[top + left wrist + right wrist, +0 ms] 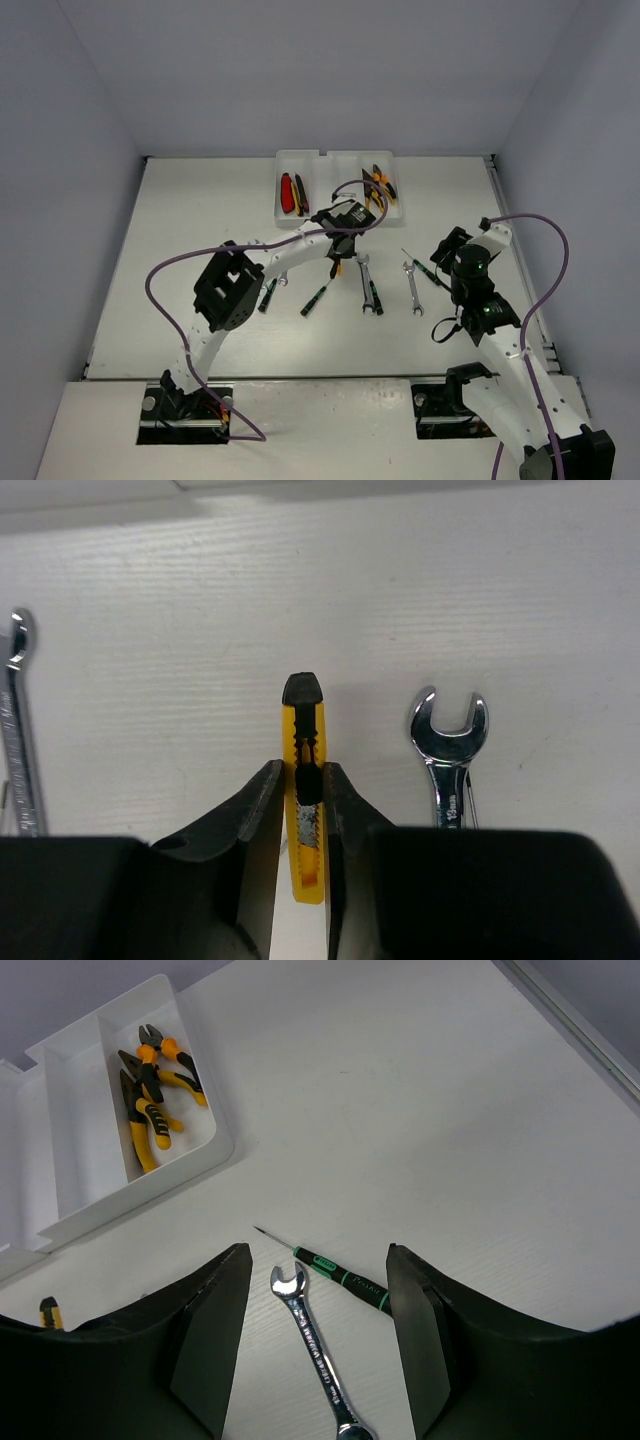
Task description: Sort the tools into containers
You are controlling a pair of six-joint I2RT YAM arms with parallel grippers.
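Observation:
My left gripper (302, 780) is shut on a yellow cutter (304, 810) with a black tip, its fingers pressing both sides; in the top view it (336, 262) is just in front of the white tray (340, 158). Red and yellow cutters (291, 193) lie in a left slot, orange-handled pliers (378, 185) in the right slot. My right gripper (318, 1260) is open and empty above a silver wrench (318, 1345) and a black-green screwdriver (345, 1275); in the top view it (443, 250) is right of the tools.
On the table lie several wrenches (367, 285) (412, 287) and screwdrivers (316, 298) (268, 293). A wrench (449, 750) lies right of the held cutter, another (18, 730) at the far left. The tray (60, 1222) and pliers (152, 1090) show in the right wrist view.

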